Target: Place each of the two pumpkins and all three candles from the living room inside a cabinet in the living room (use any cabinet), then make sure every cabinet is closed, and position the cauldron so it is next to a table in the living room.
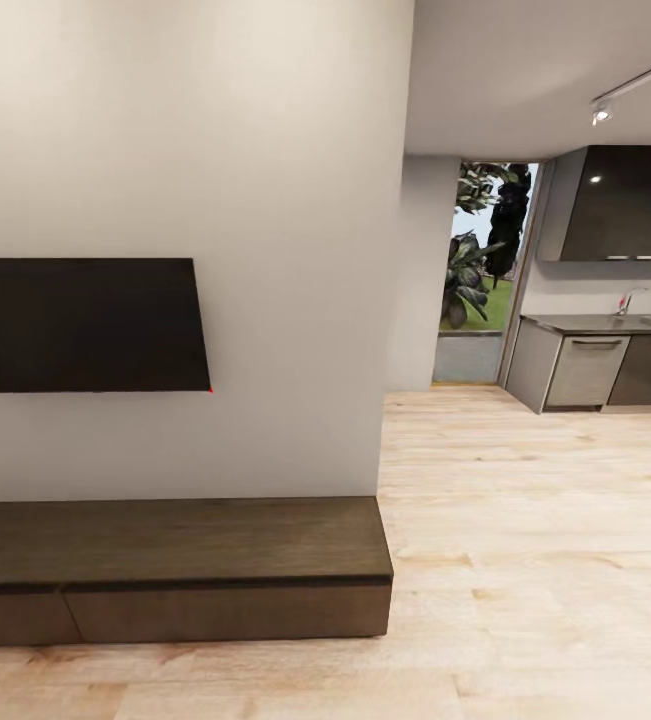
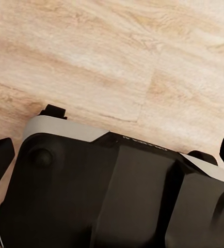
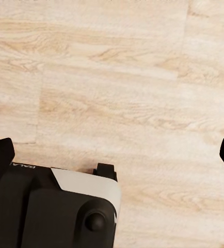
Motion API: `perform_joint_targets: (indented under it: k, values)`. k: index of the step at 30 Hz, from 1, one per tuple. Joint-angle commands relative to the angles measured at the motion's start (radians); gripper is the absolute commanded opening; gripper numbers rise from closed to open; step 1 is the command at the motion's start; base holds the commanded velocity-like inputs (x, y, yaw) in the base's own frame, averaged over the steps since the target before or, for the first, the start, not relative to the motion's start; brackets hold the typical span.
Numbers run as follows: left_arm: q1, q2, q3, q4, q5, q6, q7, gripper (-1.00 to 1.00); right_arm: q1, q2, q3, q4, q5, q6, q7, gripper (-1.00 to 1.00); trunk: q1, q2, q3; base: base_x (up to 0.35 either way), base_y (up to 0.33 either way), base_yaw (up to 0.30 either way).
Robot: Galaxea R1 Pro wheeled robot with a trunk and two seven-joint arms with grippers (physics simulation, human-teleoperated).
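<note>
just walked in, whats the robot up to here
Nothing is being handled right now. The head camera faces the long, low dark cabinet under the wall TV, its fronts shut, with a kitchen beyond. Both wrist cameras look down at the wood floor over the robot's base; both grippers look open and empty.

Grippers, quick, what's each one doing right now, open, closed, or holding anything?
Left gripper: open, fingertips spread wide, nothing between them, above the robot's base.
Right gripper: open, holding nothing, over the plank floor.
</note>
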Motion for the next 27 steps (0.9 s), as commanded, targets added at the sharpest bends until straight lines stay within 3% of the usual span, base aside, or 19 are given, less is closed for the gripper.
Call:
perform_joint_targets:
  k: [1, 6, 10, 14, 18, 22, 25, 26, 27]
  values:
    - [0.0, 0.001, -0.007, -0.002, 0.008, 0.005, 0.005, 1.0, 0.0, 0.0, 0.002, -0.002, 0.009, 0.007, 0.001, 1.0, 0.0, -0.001, 0.0, 0.0, 0.0, 0.0]
    - [0.0, 0.0, -0.008, -0.012, 0.008, 0.007, 0.01, 1.0, 0.0, -0.001, 0.0, -0.006, 0.009, 0.007, 0.002, 1.0, 0.0, -0.001, 0.0, 0.0, 0.0, 0.0]
    - [0.0, -0.011, -0.007, -0.096, 0.01, 0.04, 0.011, 1.0, 0.0, -0.005, -0.005, -0.025, -0.006, 0.008, 0.016, 1.0, 0.0, -0.001, 0.0, 0.0, 0.0, 0.0]
    - [-0.023, -0.013, -0.006, -0.149, 0.015, 0.125, 0.007, 1.0, 0.0, -0.006, -0.005, -0.077, -0.072, 0.013, 0.031, 1.0, 0.0, -0.001, 0.0, 0.0, 0.0, 0.0]
    - [-0.069, -0.013, -0.006, -0.175, 0.062, 0.169, 0.003, 1.0, 0.0, -0.007, -0.005, -0.193, -0.154, 0.053, 0.039, 1.0, 0.0, -0.001, 0.0, 0.0, 0.0, 0.0]
    - [-0.108, -0.011, -0.006, -0.183, 0.166, 0.184, -0.002, 1.0, 0.0, -0.008, -0.005, -0.332, -0.194, 0.203, 0.059, 1.0, 0.0, -0.001, 0.0, 0.0, 0.0, 0.0]
    - [-0.127, -0.01, -0.007, -0.184, 0.208, 0.186, -0.024, 1.0, 0.0, -0.009, -0.005, -0.425, -0.201, 0.306, 0.094, 1.0, 0.0, -0.001, 0.0, 0.0, 0.0, 0.0]
    - [-0.136, -0.009, -0.006, -0.184, 0.221, 0.187, -0.047, 1.0, 0.0, -0.009, -0.005, -0.473, -0.203, 0.355, 0.113, 1.0, 0.0, -0.001, 0.0, 0.0, 0.0, 0.0]
    - [-0.153, -0.008, -0.006, -0.184, 0.233, 0.187, -0.105, 1.0, 0.0, -0.01, -0.006, -0.574, -0.204, 0.451, 0.137, 1.0, 0.0, -0.001, 0.0, 0.0, 0.0, 0.0]
